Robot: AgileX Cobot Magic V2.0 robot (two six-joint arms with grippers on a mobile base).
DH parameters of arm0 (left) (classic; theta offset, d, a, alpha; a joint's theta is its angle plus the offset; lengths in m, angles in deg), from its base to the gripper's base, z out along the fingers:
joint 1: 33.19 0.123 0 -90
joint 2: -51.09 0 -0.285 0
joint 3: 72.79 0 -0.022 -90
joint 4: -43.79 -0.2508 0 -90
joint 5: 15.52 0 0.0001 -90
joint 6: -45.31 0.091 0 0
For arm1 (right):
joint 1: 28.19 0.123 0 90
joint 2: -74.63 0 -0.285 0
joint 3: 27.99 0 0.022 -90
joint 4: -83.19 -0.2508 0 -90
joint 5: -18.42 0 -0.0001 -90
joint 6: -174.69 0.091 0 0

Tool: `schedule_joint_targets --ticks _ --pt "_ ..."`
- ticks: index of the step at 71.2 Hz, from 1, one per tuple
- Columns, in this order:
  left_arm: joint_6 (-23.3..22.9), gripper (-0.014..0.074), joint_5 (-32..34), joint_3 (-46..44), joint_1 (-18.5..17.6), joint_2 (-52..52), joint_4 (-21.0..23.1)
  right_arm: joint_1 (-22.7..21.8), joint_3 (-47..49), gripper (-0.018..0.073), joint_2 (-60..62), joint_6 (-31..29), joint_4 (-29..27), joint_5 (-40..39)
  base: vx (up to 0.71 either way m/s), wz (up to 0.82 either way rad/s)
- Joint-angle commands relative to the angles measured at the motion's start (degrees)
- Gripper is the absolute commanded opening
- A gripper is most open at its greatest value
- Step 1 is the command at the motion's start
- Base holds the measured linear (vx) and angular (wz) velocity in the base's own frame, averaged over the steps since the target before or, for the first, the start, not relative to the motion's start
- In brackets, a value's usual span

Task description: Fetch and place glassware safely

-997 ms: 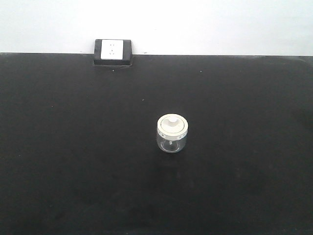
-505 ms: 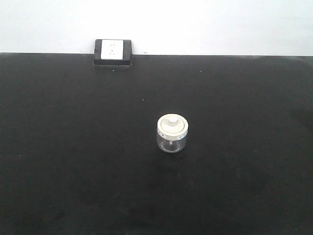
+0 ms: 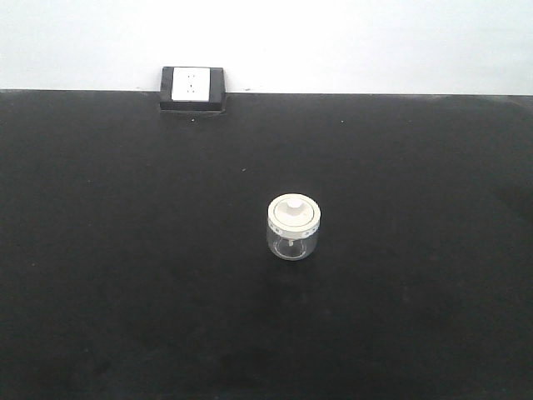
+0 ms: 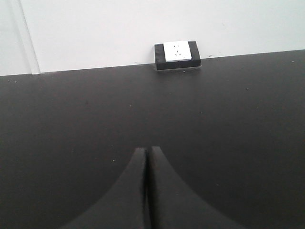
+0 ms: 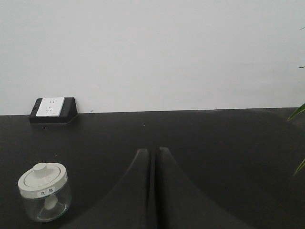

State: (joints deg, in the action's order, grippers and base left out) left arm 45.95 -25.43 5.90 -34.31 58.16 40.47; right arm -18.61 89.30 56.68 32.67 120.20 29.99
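Observation:
The glassware, a squat clear glass jar (image 3: 293, 227) with a cream-white knobbed lid, stands upright on the black table (image 3: 125, 250) a little right of centre. The right wrist view shows the jar (image 5: 45, 192) at lower left, well to the left of my right gripper (image 5: 153, 150), which is shut with nothing between its black fingers. My left gripper (image 4: 147, 150) is also shut and holds nothing; the jar is out of the left wrist view. Neither gripper shows in the front view.
A black-framed white power socket (image 3: 193, 88) sits at the table's back edge against the white wall, also seen as the socket (image 4: 177, 55) and the socket (image 5: 52, 109). Green plant leaves (image 5: 298, 112) poke in at the far right.

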Motion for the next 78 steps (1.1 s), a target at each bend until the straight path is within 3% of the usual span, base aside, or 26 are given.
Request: schedule_joint_targets --ticks 1,63,71,78 --pt "-0.3 -0.0007 3.9 1.8 -0.4 -0.7 0.5 -0.2 1.6 -0.0003 -0.6 0.0 1.1 -3.3 0.0 0.0" --pt "-0.3 -0.0007 3.9 1.8 -0.4 -0.7 0.5 -0.2 1.5 -0.0003 -0.7 -0.3 -0.1 -4.6 0.0 0.0" --pt "-0.3 -0.0007 3.9 1.8 -0.4 -0.7 0.5 -0.2 1.5 -0.0003 -1.5 -6.7 -4.8 -4.4 0.0 0.0" --pt "-0.3 -0.0007 3.9 1.8 -0.4 -0.7 0.5 -0.3 1.5 -0.0003 -2.8 -15.7 -12.5 -4.4 0.0 0.0"
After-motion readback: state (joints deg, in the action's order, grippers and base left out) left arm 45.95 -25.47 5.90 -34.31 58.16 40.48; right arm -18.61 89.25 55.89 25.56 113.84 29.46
